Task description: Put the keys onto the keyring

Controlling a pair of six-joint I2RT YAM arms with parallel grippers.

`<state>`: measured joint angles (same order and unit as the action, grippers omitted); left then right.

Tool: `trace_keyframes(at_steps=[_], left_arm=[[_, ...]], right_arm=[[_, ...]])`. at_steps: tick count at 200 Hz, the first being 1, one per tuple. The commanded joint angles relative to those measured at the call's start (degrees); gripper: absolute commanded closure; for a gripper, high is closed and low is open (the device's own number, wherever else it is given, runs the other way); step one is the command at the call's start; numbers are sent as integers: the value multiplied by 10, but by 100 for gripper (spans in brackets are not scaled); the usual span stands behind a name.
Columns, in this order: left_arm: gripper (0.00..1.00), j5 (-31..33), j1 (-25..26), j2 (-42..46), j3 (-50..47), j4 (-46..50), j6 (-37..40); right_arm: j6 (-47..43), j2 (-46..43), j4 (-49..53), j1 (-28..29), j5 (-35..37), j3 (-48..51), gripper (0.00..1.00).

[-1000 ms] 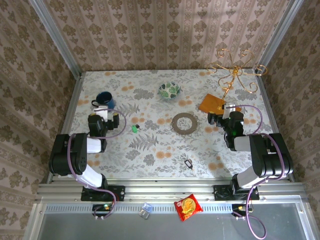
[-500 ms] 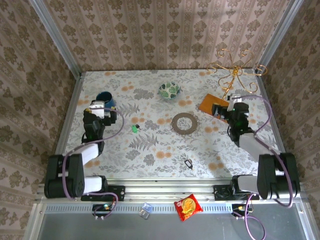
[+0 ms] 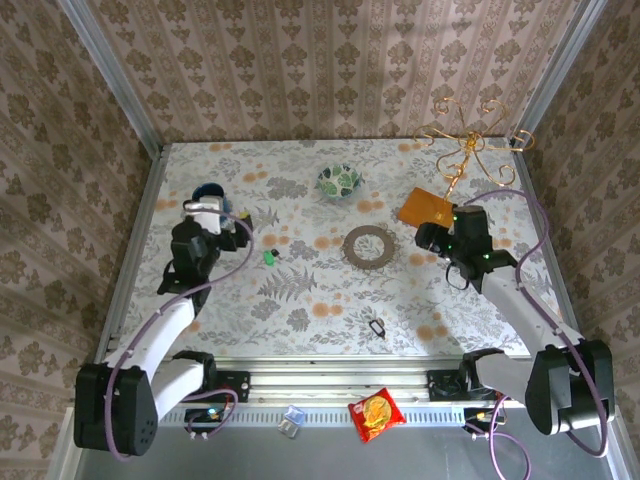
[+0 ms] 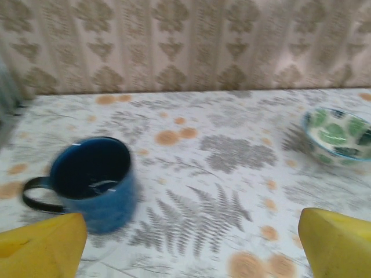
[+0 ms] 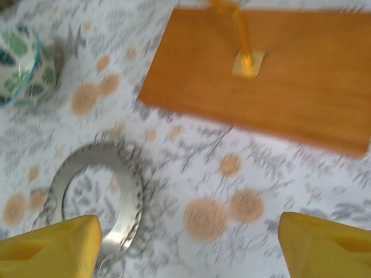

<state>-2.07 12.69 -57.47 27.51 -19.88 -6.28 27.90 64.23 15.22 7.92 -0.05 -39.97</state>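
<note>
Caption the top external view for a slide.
Left gripper and right gripper open above the floral table; keys lie left of centre, keyring apart near the front edge.

Blue mug (image 3: 210, 195) near the table's (image 3: 300, 300) far left corner; green-patterned bowl (image 3: 340, 181) by the far edge; flat brown ring (image 3: 370, 246) mid-table; orange board (image 3: 425, 208) bearing a gold wire stand (image 3: 470, 140), far right; red snack packet (image 3: 376, 414) beyond the near edge.

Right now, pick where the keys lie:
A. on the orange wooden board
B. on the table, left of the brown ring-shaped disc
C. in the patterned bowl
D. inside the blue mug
B: the keys, marked by their green head, lie on the table to the left of the brown ring-shaped disc and apart from it.
</note>
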Motion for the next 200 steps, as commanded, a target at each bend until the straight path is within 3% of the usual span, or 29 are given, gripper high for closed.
trace_keyframes(at_steps=[1, 55, 124, 171, 200], left_arm=[[6, 23, 63, 3, 0, 32, -33], [7, 96, 218, -66, -4, -21, -92], [12, 132, 342, -196, 10, -109, -176], [12, 170, 375, -231, 18, -130, -194], [12, 188, 375, -229, 16, -126, -197]], right_arm=[[10, -6, 88, 44, -11, -29, 21], [-26, 67, 129, 130, 4, -76, 27], [-10, 186, 138, 167, 29, -144, 38], [-1, 238, 138, 188, 29, -167, 57], [-14, 274, 152, 213, 47, -192, 59]])
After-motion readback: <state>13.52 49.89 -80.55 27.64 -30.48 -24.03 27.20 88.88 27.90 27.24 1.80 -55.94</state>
